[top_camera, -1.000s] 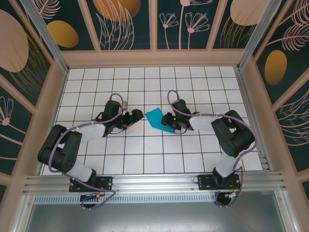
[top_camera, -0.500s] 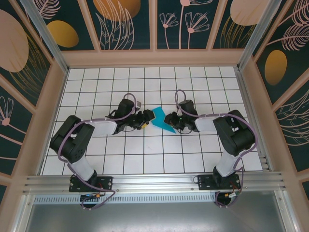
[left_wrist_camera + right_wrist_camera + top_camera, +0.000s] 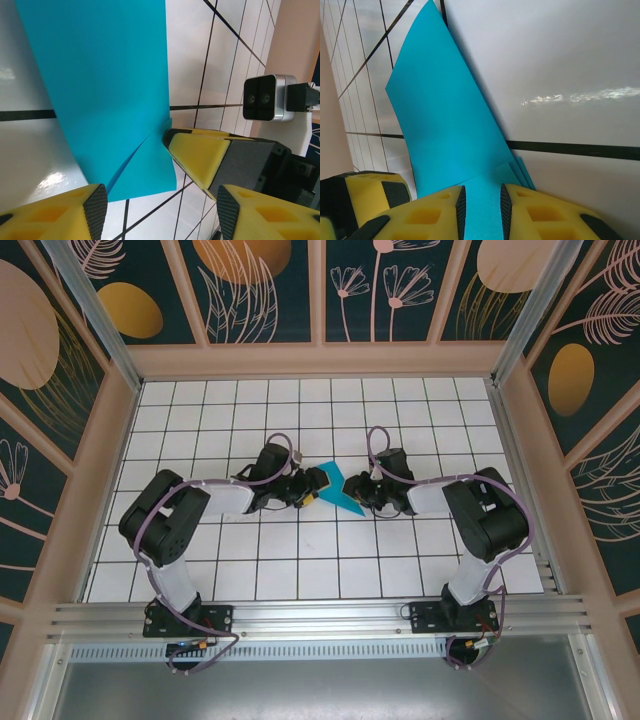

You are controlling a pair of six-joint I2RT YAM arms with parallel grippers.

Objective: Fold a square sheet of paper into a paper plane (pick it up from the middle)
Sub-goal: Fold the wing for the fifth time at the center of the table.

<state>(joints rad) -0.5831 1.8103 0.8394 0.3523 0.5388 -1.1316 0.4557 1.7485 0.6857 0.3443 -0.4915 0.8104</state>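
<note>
The teal sheet of paper (image 3: 335, 490) is folded into a pointed, layered shape and lies on the white tiled floor between the two arms. My right gripper (image 3: 360, 496) is partly open over its narrow end; in the right wrist view the paper (image 3: 445, 120) runs up from between that gripper's (image 3: 482, 212) yellow fingers. My left gripper (image 3: 308, 491) stands open right at the paper's left edge. In the left wrist view the paper's (image 3: 115, 90) lower edge lies just beyond the left gripper (image 3: 160, 212), and one of the right gripper's fingers (image 3: 200, 155) touches its right edge.
The white gridded floor (image 3: 300, 560) stretches out on all sides of the arms. Wooden walls (image 3: 320, 360) with dark floral panels close in the back and sides. An aluminium rail (image 3: 320, 625) carries the arm bases at the near edge.
My left arm has swung right up to the paper and its jaws have narrowed. The right gripper has shifted slightly right, its fingers a little apart over the paper.
</note>
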